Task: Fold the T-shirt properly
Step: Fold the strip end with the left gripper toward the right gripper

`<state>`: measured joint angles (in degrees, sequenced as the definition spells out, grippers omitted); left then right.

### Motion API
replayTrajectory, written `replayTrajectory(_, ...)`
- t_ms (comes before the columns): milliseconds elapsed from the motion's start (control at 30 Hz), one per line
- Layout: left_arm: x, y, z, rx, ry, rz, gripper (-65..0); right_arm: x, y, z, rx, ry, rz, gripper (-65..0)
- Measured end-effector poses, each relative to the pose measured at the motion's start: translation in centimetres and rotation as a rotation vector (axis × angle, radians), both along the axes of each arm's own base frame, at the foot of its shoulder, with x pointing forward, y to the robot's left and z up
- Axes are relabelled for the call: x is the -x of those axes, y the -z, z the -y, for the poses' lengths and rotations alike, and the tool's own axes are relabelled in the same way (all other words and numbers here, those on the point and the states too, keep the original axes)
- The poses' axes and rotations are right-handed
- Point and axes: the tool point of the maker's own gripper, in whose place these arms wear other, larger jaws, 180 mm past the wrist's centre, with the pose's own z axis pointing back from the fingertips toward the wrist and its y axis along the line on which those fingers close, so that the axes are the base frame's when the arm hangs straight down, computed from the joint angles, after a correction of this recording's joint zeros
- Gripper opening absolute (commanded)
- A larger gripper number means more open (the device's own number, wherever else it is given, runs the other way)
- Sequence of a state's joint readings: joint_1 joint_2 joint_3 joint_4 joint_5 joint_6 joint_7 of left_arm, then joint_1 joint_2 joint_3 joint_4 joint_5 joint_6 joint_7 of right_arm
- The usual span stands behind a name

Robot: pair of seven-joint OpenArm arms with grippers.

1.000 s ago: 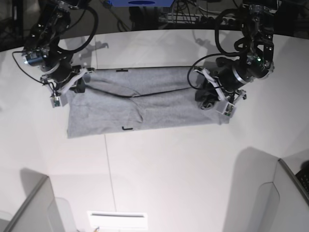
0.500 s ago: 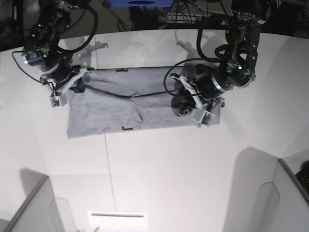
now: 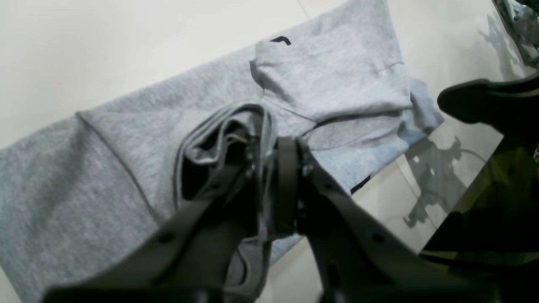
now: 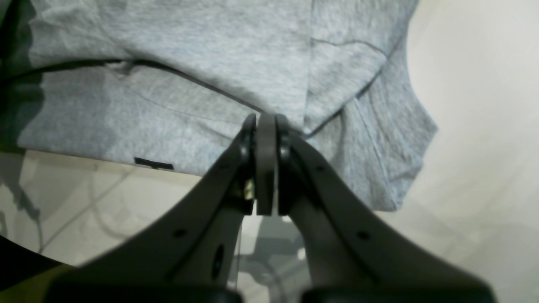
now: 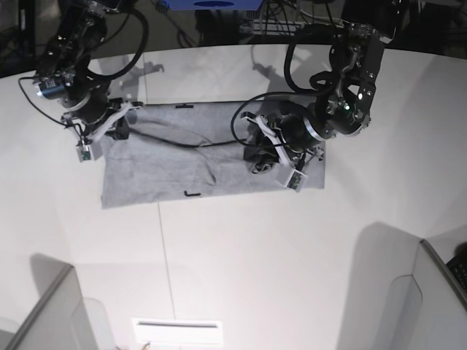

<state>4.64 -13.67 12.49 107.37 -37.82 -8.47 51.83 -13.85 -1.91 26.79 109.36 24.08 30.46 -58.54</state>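
Left wrist: heather-grey T-shirt (image 3: 126,139) soft, creased, edge bunched in jaws

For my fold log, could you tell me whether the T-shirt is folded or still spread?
Partly folded: the T-shirt lies as a long band, one end lifted over it in the left gripper.

No text, label or number can be read. Only small black bits of lettering peek out at the edges of the T-shirt (image 5: 175,157), too little to make out.
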Motion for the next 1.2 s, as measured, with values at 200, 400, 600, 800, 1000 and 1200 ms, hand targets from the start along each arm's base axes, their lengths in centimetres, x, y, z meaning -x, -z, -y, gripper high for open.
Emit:
replayTrajectory(200,-0.1,1.9,0.0,-0.001,-0.017,-0.06,-65.0,0.0,0.0,0.0,-0.002,0.0,0.001,-65.0)
replayTrajectory(400,-0.3,1.6,0.5,0.016,-0.022,-0.054,-65.0,0.0,0.0,0.0,-0.002,0.0,0.0,-65.0)
replayTrajectory(600,-0.9,2.0,0.8,0.025,-0.031,-0.065,-43.1,0.0,0.0,0.0,-0.002,0.0,0.001,-65.0)
replayTrajectory(800,-1.1,3.1,2.9,0.044,-0.005,-0.108,-27.2,0.0,0.0,0.0,-0.002,0.0,0.001,-65.0)
replayTrajectory(1000,0.0,4.0,8.3,0.044,0.152,-0.14,-26.7,0.0,0.0,0.0,-0.002,0.0,0.001,-65.0)
replayTrajectory(1200,-0.7,0.1,9.5,0.094,0.163,-0.037,-26.8,0.1,0.1,0.0,-0.002,0.0,-0.002,-65.0)
